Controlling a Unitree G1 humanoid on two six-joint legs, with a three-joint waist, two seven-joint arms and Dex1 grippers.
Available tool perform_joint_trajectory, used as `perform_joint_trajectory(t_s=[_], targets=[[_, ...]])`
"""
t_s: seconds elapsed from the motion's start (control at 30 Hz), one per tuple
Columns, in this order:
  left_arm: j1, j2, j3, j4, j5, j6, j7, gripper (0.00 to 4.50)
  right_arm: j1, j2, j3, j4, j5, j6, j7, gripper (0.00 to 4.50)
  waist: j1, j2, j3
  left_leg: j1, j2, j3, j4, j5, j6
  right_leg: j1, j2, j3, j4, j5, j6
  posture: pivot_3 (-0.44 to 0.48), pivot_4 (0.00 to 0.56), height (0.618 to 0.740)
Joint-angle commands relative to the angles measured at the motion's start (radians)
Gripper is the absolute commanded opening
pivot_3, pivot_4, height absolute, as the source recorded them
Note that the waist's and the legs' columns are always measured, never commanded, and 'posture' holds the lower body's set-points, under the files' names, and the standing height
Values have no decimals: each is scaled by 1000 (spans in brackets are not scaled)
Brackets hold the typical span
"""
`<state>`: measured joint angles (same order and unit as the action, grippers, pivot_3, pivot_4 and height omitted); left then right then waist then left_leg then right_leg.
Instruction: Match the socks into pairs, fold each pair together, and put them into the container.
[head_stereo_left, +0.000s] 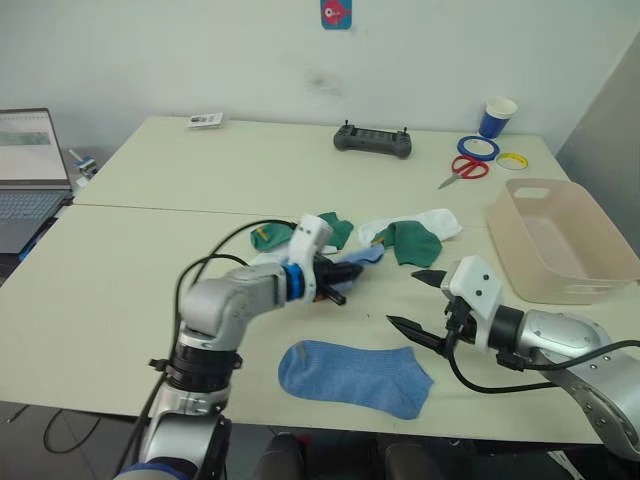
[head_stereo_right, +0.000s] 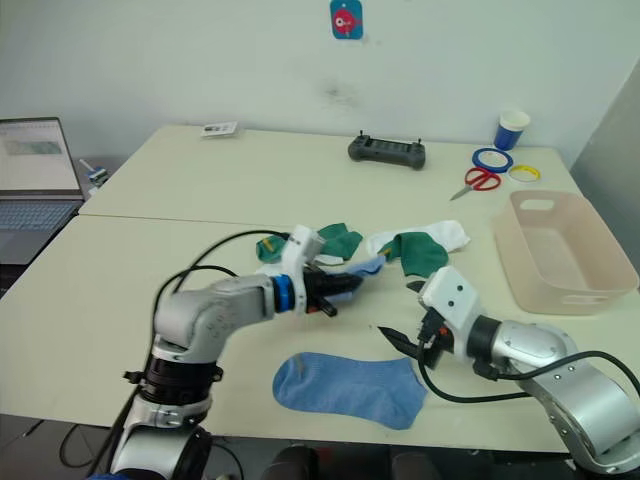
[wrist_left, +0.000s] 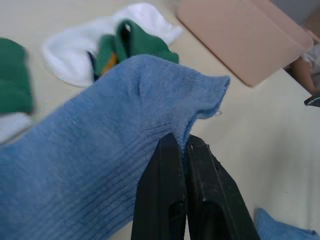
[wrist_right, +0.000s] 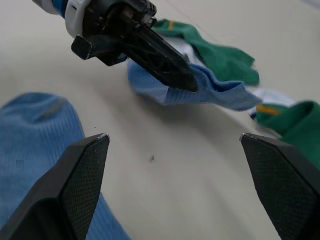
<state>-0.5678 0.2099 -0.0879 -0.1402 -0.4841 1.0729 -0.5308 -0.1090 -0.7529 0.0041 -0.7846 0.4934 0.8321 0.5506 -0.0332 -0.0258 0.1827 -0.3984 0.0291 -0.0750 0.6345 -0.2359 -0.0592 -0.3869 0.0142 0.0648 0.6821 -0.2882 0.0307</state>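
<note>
My left gripper (head_stereo_left: 345, 285) is shut on the cuff of a light blue sock (wrist_left: 100, 150) at the near edge of the sock pile in the table's middle. Two dark green socks (head_stereo_left: 415, 240) (head_stereo_left: 335, 230) and two white socks (head_stereo_left: 435, 222) lie in that pile. Near the front edge, a second light blue sock (head_stereo_left: 355, 377) is spread flat. Just right of it my right gripper (head_stereo_left: 418, 300) hangs open over bare table, holding nothing. The beige-pink container (head_stereo_left: 570, 285) stands at the right with nothing inside.
At the back of the table are a black controller (head_stereo_left: 372, 140), red scissors (head_stereo_left: 465, 170), two tape rolls (head_stereo_left: 478, 147), a blue paper cup (head_stereo_left: 497, 116) and a small card (head_stereo_left: 204, 120). A laptop (head_stereo_left: 25, 170) sits at the far left.
</note>
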Motion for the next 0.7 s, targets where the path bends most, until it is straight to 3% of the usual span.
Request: perform_joint_trajectory(t_s=[0.03, 0.13, 0.17, 0.3, 0.47, 0.53, 0.63, 0.7], targets=[[-5, -43, -72, 43, 48, -92, 15, 13, 13, -16, -47, -44, 1, 7, -11, 4500, 0, 1, 0, 1, 0, 0, 0, 0, 0, 0, 0, 0, 0, 0, 0, 0, 150, 740], [-7, -64, -74, 75, 35, -137, -19, 13, 30, -27, -51, -54, -8, 10, -16, 4500, -2, 1, 0, 1, 0, 0, 0, 0, 0, 0, 1, 0, 0, 1, 0, 0, 150, 740], [-13, -63, -84, 82, 42, -141, -19, 221, 42, -32, -50, -57, -11, 10, -16, 4500, -1, 1, 0, 1, 0, 0, 0, 0, 0, 0, 1, 0, 0, 1, 0, 0, 150, 740], [-40, -38, -123, 67, 37, -124, -65, 1233, 65, -33, -35, -59, -24, 2, -19, 4500, 2, 1, 0, 0, 0, 1, 0, 0, 0, 0, 1, 0, -1, 1, 0, 0, 150, 740], [-65, 17, -85, -7, -12, -116, -132, 2927, 63, -27, -28, -60, -29, 0, -19, 4500, 1, 1, 0, 0, 0, 1, 0, 0, 0, 0, 0, 1, -1, 1, 1, 0, 150, 740], [-83, 117, -59, -25, -18, -164, -223, 3566, 58, -26, -24, -57, -32, -5, -15, 4500, -1, 1, 0, 0, 0, 1, 0, 0, 0, 0, 1, 1, -1, 1, 1, 0, 150, 740], [-103, 308, -69, 52, 103, -430, -369, 4461, 48, -14, -17, -54, -34, -14, -13, 4500, -11, 1, 0, 1, 1, 1, -1, 0, 0, -1, 2, 1, 0, 1, 1, 0, 150, 740], [-106, 385, -102, 126, 175, -627, -455, 4461, 43, -9, -14, -55, -33, -15, -12, 4500, -9, 2, -1, 2, 1, 1, -3, 0, 0, -1, 2, 1, 0, 1, 0, 0, 150, 740]])
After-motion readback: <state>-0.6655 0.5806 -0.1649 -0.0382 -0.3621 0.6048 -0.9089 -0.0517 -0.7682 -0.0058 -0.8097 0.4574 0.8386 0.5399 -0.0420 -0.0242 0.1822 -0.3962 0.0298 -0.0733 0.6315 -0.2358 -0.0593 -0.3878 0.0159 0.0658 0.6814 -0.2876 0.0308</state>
